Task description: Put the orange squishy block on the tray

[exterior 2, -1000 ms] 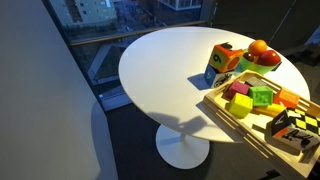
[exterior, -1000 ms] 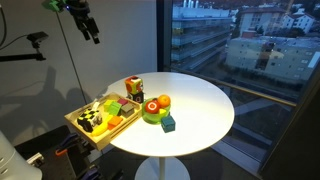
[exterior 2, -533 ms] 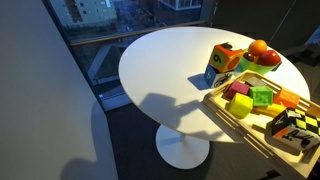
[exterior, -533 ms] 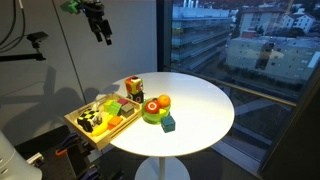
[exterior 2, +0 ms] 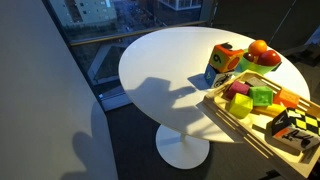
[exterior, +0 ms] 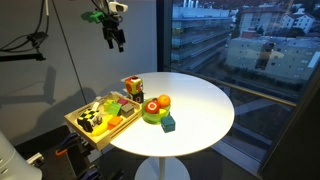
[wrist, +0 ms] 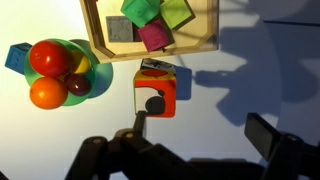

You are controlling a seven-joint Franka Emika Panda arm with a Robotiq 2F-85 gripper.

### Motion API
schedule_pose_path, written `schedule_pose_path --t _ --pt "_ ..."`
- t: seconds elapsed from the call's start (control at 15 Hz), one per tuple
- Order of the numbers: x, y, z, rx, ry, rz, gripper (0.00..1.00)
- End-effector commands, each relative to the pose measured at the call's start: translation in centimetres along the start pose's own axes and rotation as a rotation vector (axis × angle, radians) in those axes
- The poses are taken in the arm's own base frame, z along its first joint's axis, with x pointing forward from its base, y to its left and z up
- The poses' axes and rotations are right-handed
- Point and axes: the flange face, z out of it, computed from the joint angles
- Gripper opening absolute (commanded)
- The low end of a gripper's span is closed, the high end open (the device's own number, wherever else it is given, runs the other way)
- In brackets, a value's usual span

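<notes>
in an exterior view the tray (exterior: 72, 123) lies at the left edge of the tabletop (exterior: 205, 100), with toys inside it. high above, the gripper (exterior: 118, 38) has shifted rightward since the earlier frame, nearer over the orange squishy block (exterior: 133, 87), which stands on another block just beside the tray. the wrist view shows the jaws spread wide, holding nothing. right of the block, a green plate (exterior: 148, 118) carries fruit

No brand name can be read anywhere — not in any view.
</notes>
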Motion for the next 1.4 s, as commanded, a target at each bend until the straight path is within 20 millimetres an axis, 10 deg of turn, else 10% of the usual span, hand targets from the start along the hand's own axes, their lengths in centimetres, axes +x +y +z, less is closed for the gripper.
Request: schedule_pose_path --t 0.0,1.33 --pt "2.4 0.2 1.4 -0.037 -0.020 -0.043 1.00" --pt "6.5 1.6 14.5 -0.064 0.019 -0.160 1.00"
